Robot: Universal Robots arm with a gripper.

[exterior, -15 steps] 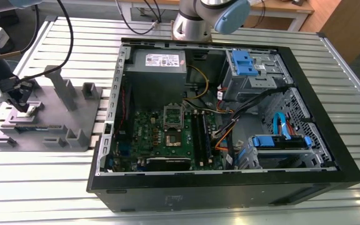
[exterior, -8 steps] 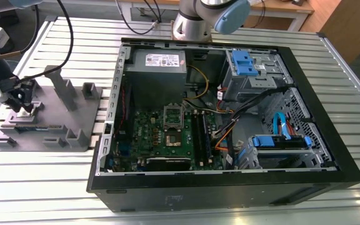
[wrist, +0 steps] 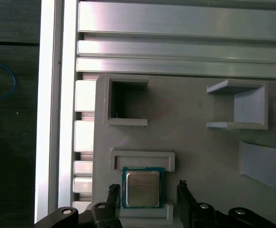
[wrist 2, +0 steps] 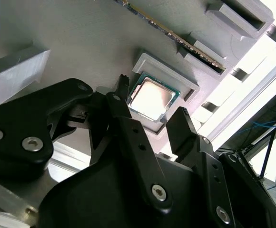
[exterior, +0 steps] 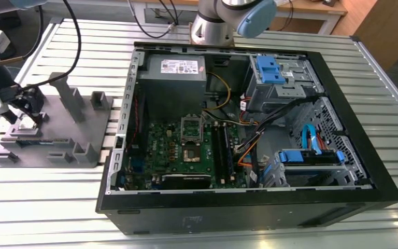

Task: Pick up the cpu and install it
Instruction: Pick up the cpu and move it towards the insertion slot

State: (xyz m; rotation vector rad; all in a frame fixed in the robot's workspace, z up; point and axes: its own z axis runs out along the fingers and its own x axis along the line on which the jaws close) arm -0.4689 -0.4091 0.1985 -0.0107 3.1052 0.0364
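A walled nest (wrist: 142,154), nine o'clock of the case (exterior: 254,207) in the exterior view, holds the cpu (wrist: 142,188) square. The released hand (wrist: 147,186) straddles it.

End effector (wrist: 147,186) pointing straight down, black fingers (wrist: 112,191) spread apart
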